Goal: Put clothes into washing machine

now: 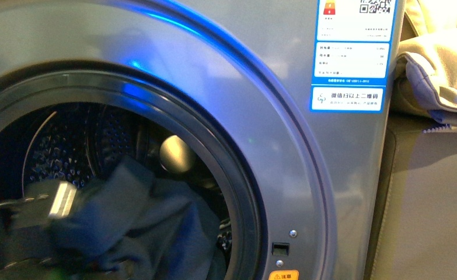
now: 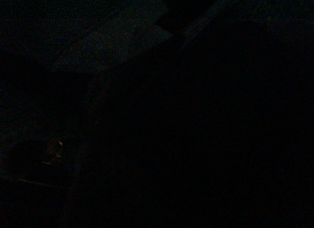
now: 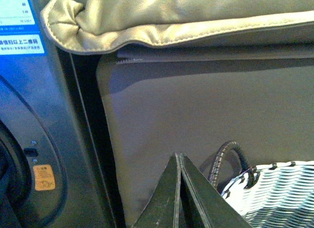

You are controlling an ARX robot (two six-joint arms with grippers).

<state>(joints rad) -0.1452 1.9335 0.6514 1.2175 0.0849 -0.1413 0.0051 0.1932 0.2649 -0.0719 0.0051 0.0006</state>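
Note:
The washing machine [image 1: 307, 175] fills the front view, silver-grey, with its round dark-rimmed porthole open onto the perforated drum [image 1: 68, 146]. The dark blue-grey clothes [image 1: 150, 227] lie bunched in the lower part of the opening. My left arm [image 1: 62, 199] reaches into the drum from the lower left, blurred, and its fingers are hidden among the cloth. The left wrist view is dark. My right gripper [image 3: 179, 157] is shut with nothing between its fingers, beside the machine's front [image 3: 29, 120] and in front of a grey-brown panel [image 3: 206, 105].
Cream-beige padded fabric [image 1: 442, 70] lies on a surface to the machine's right, and its edge [image 3: 162, 22] also shows in the right wrist view. A white woven basket [image 3: 274, 193] with a dark handle [image 3: 225, 157] stands close to the right gripper. A blue-white label [image 1: 351, 55] is on the machine.

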